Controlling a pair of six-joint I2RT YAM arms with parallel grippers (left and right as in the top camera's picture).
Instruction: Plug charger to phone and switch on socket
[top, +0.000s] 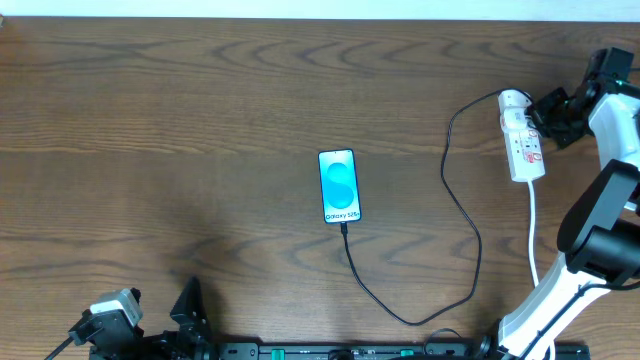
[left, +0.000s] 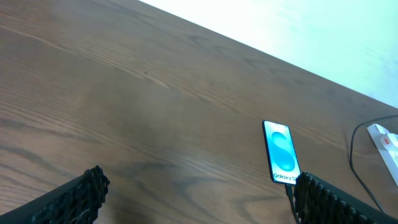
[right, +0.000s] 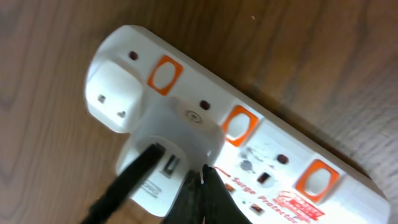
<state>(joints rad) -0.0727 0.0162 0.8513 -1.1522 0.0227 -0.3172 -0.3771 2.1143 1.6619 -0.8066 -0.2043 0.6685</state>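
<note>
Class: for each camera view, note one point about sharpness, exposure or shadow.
Overhead: evenly lit and sharp; the phone screen glows brightest. Left wrist: the left gripper shows dark, soft foreground fingers; the area beyond the table edge is washed out white. Right wrist: the power strip looks slightly soft up close; the right gripper is a dark blur.

Soft, even light from above falls on the dark brown wood-grain desk, leaving only weak, diffuse shadows. The slim teal-screened smartphone glows, and the white red-marked power strip near the right edge looks almost blown out. The left wrist view is hazy and low in contrast: the area beyond the desk's far edge is washed to white, and the left pincer's black fingers are soft-edged at the bottom. The right wrist close-up is out of focus throughout, with the right pincer a dark blur.
</note>
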